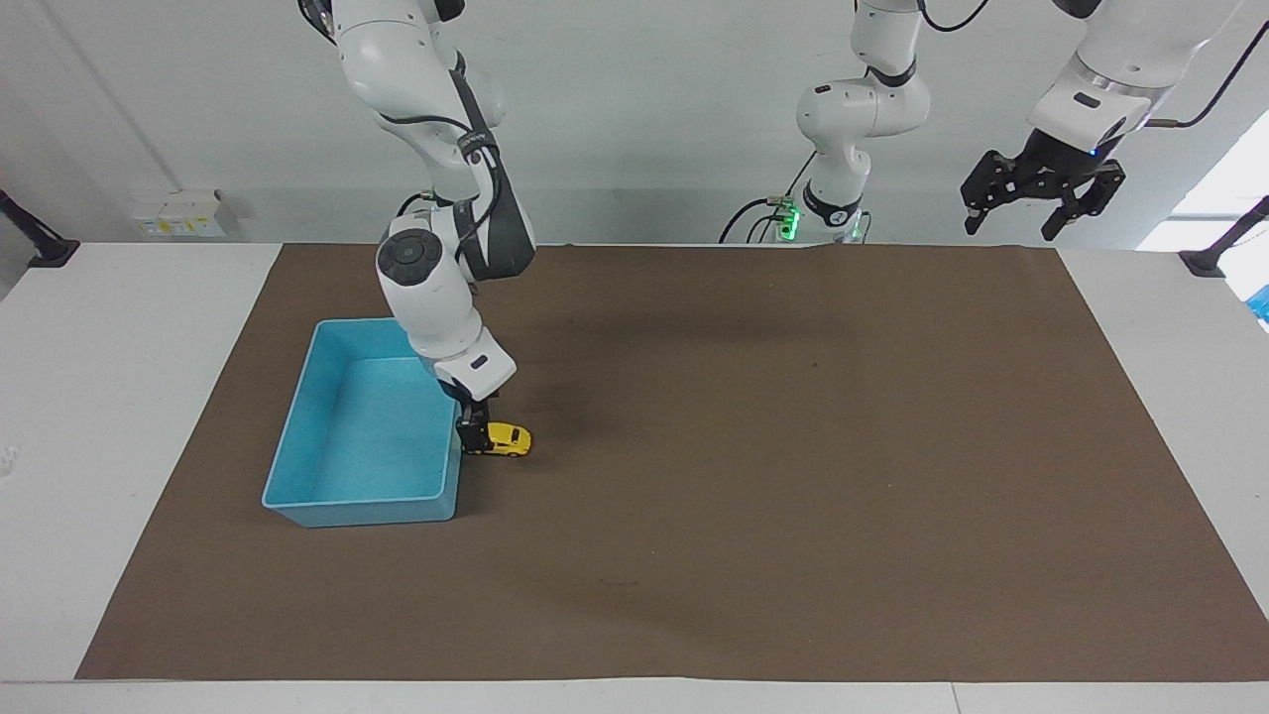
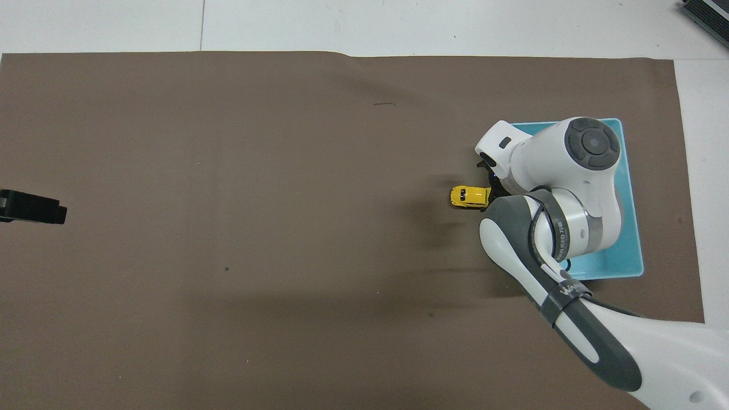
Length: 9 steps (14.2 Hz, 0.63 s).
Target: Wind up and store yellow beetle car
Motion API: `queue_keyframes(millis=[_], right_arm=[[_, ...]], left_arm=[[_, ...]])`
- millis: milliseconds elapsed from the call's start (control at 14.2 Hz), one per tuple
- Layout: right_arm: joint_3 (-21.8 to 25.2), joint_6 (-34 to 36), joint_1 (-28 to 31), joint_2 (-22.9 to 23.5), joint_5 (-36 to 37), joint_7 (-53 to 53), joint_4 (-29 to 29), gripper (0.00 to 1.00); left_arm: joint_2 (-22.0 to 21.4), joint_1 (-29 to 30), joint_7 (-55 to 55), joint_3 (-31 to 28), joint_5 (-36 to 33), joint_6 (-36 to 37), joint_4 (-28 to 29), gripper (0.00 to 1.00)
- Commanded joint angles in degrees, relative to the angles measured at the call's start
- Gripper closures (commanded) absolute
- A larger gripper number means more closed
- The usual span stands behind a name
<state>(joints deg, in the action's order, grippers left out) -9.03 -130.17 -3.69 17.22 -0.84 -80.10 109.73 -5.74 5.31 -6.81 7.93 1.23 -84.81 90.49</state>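
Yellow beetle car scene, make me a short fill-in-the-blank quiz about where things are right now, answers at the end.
1. The yellow beetle car stands on the brown mat beside the light-blue ____.
2. The gripper down at the car belongs to the ____ arm.
3. The light-blue bin holds ____ objects.
4. The left gripper waits in the air with its fingers ____.

Answers: bin; right; no; open

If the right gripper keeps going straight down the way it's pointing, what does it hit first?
Most likely the yellow beetle car: the right gripper points down at the car's end beside the blue bin. Whether it already touches the car is unclear.
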Motion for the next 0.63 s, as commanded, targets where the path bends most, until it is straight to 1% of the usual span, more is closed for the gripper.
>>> queue_keyframes(millis=[0, 564], right_arm=[[-0.20, -2.81, 0.26, 0.97, 0.49, -1.55, 1.01, 0.00], [-0.20, -3.77, 0.35, 2.64, 0.49, -1.29, 1.27, 0.00]], left_arm=[[-0.77, 1.11, 0.04, 0.86, -0.44, -0.71, 0.91, 0.00], [-0.85, 1.11, 0.04, 0.86, -0.44, -0.71, 0.91, 0.00]])
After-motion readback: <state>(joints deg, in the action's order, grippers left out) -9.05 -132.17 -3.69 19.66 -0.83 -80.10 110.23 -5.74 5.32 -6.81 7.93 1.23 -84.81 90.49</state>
